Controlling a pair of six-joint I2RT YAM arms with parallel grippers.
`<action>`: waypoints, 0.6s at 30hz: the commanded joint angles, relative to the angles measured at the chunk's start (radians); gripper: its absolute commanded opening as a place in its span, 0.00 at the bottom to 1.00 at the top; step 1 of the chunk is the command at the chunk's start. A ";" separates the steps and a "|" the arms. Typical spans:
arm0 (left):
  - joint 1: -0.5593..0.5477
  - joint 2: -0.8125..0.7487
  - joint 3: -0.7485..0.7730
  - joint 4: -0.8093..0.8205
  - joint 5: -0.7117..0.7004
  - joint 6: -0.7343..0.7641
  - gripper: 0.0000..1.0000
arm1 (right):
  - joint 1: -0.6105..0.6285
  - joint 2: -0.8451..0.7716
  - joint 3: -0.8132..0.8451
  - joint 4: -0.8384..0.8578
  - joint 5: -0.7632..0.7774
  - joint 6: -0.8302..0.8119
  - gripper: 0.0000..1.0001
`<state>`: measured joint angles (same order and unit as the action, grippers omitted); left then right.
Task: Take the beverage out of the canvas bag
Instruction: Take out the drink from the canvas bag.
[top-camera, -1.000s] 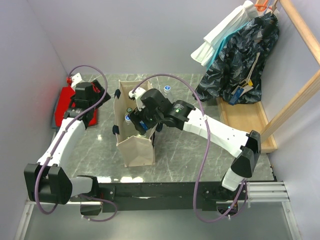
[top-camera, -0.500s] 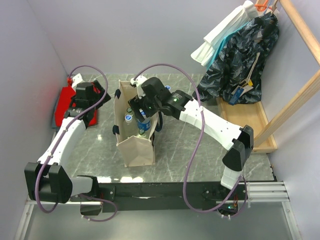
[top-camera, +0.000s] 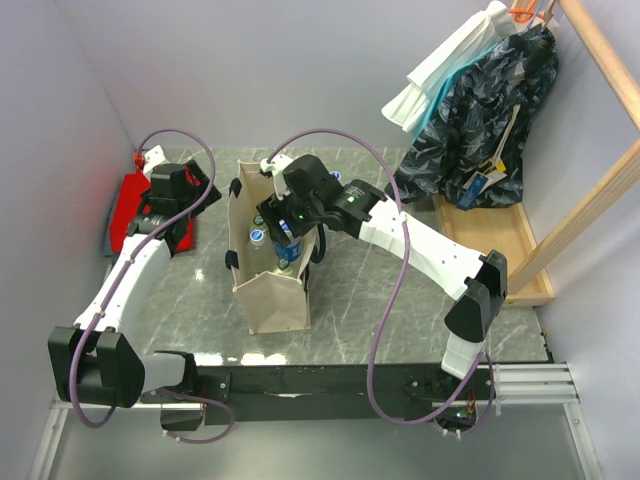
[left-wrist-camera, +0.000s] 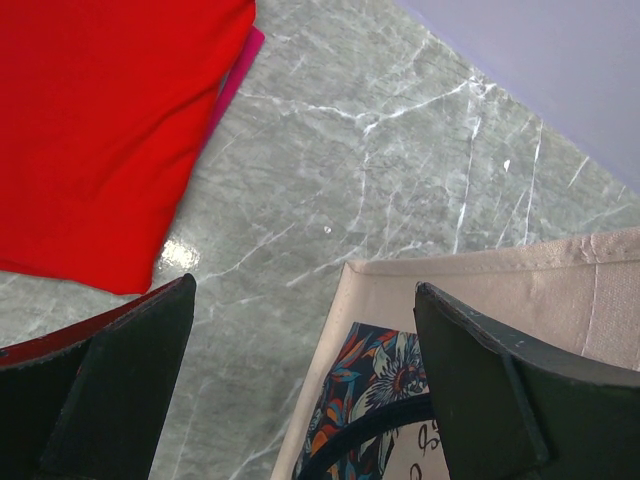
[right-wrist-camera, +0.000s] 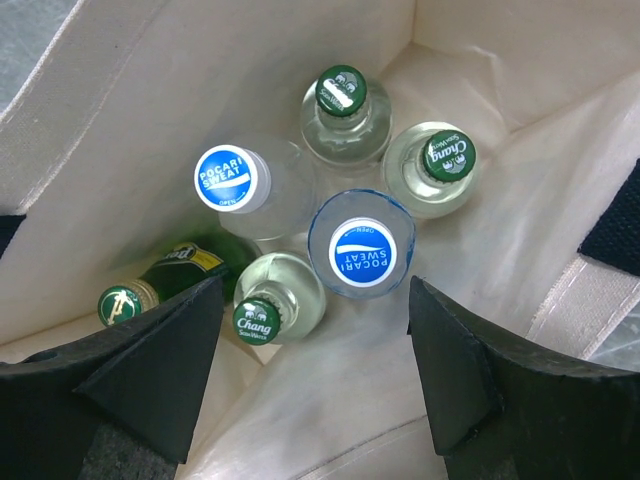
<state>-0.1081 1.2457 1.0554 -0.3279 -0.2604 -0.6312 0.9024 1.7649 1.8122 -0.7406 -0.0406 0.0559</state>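
The beige canvas bag (top-camera: 272, 295) stands upright with its mouth open, its printed side (left-wrist-camera: 400, 380) under my left gripper. Several beverage bottles stand inside it. Two have blue Pocari Sweat caps (right-wrist-camera: 361, 251) (right-wrist-camera: 232, 178). Three clear ones have green Chang caps (right-wrist-camera: 257, 320) (right-wrist-camera: 447, 156) (right-wrist-camera: 341, 90). A dark green bottle (right-wrist-camera: 180, 268) leans at the left. My right gripper (right-wrist-camera: 315, 300) (top-camera: 283, 222) hangs open over the bag's mouth, just above the caps, holding nothing. My left gripper (left-wrist-camera: 303, 290) (top-camera: 170, 215) is open and empty beside the bag's left wall.
A red folded cloth (top-camera: 128, 205) (left-wrist-camera: 100, 130) lies at the far left of the marble table (top-camera: 360, 290). Clothes (top-camera: 480, 110) hang on a wooden rack (top-camera: 500, 240) at the right. The bag's navy handles (top-camera: 234, 260) hang on its sides.
My right wrist has shifted up and back from the bag's near right side to over its open mouth, then held almost still. The left arm has not moved.
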 joint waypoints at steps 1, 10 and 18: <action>-0.002 -0.025 0.041 0.007 -0.005 0.011 0.96 | -0.002 -0.004 0.024 0.001 -0.008 0.009 0.81; -0.002 -0.022 0.038 0.007 -0.008 0.010 0.96 | -0.007 0.002 0.013 0.003 -0.021 0.016 0.81; -0.002 -0.017 0.041 0.007 -0.008 0.013 0.96 | -0.014 -0.002 0.003 0.007 -0.031 0.018 0.81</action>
<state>-0.1081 1.2457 1.0554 -0.3279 -0.2604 -0.6312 0.8978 1.7649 1.8122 -0.7410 -0.0547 0.0628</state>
